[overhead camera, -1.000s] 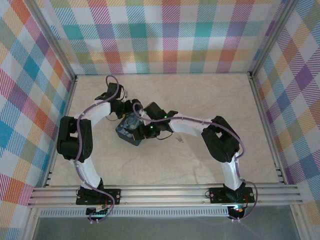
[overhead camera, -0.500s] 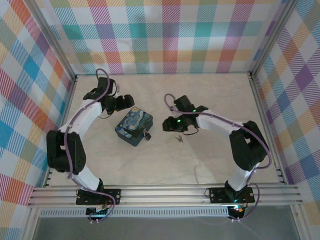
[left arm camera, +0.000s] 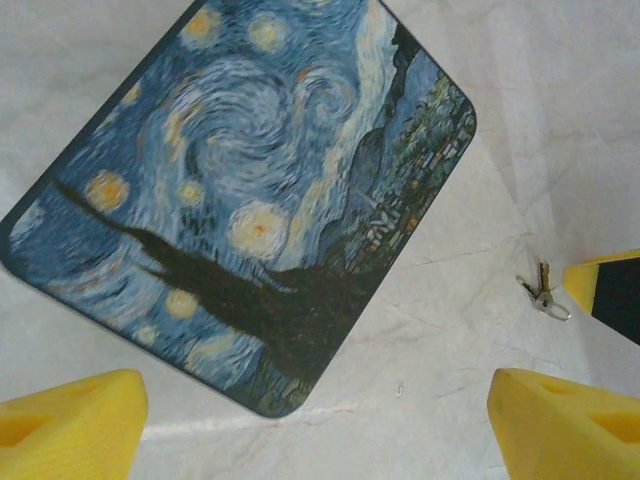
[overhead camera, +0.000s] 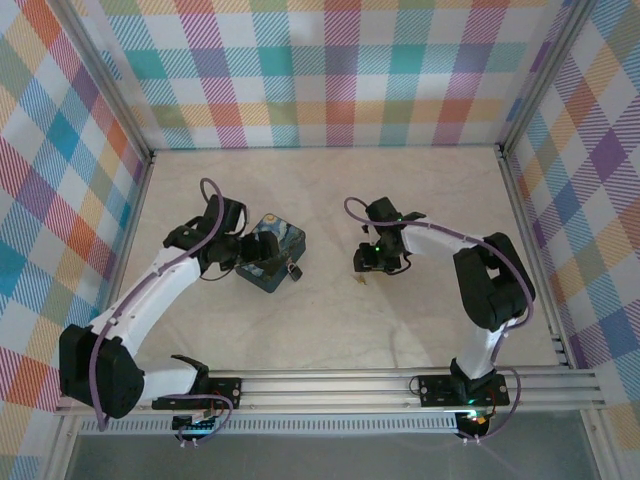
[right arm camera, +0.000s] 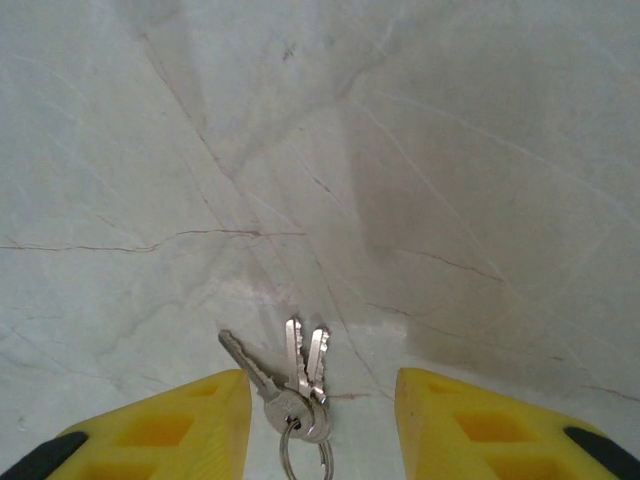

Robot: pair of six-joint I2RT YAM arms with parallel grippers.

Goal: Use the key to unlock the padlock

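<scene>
I work on a flat table top [overhead camera: 330, 330]. It is pale cream with thin brown lines, like marble. Three walls [overhead camera: 330, 70] stand around it, covered in bright checks of blue, pink, orange, green and purple. Silver metal posts [overhead camera: 105, 80] run up the back corners. A silver metal rail [overhead camera: 330, 388] lies along the near edge. The light is soft and even.

Padlock [overhead camera: 294, 270]: tiny, dark, at blue tin [overhead camera: 266, 252] edge. Keys [right arm camera: 297, 378]: three, silver, ringed, flat on worktop [overhead camera: 420, 210]
</scene>
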